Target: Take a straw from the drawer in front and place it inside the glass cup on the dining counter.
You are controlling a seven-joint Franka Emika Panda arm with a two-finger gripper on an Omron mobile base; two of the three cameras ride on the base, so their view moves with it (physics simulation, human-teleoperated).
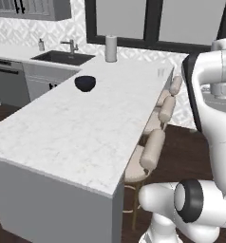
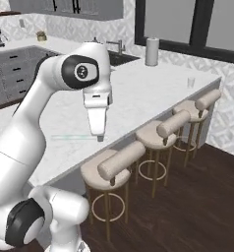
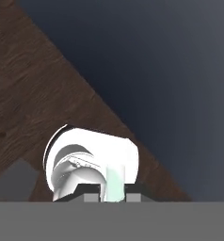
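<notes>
Opens on a rendered kitchen with dark wood floor (image 2: 197,197), patterned white wall tile and dark-framed windows (image 2: 188,22). Takes up most of the middle ground: the dining counter (image 1: 81,133), a long white grey-veined marble slab with pale sides, laid out with open top surface on which to set things. Lines up three beige cushioned stools (image 2: 120,162) along its seating edge, tucked close under the overhang. Sets a sink (image 1: 62,58) with faucet into the worktop behind, beside the far end of the slab. Parks a white paper-towel roll (image 2: 152,51) upright at that far end, and a dark blue bowl (image 1: 85,83) alone on the marble, well apart from the roll. Places the glass cup (image 2: 190,82), small, clear and faint, upright near the far corner on the stool side, mouth up and so ready to take something dropped in from above. Hangs the gripper (image 2: 99,136) pointing down over the floor beside the robot's base, well apart from the cup, jaws pressed together and pinching the straw (image 3: 115,179), a thin pale-green tube; appears to carry it crosswise, sticking out level to one side, which probably calls for tipping it upright before lowering it into the cup. Judged from this: pick done, carry across the slab to come. Offers no readable brand, label or writing anywhere.
</notes>
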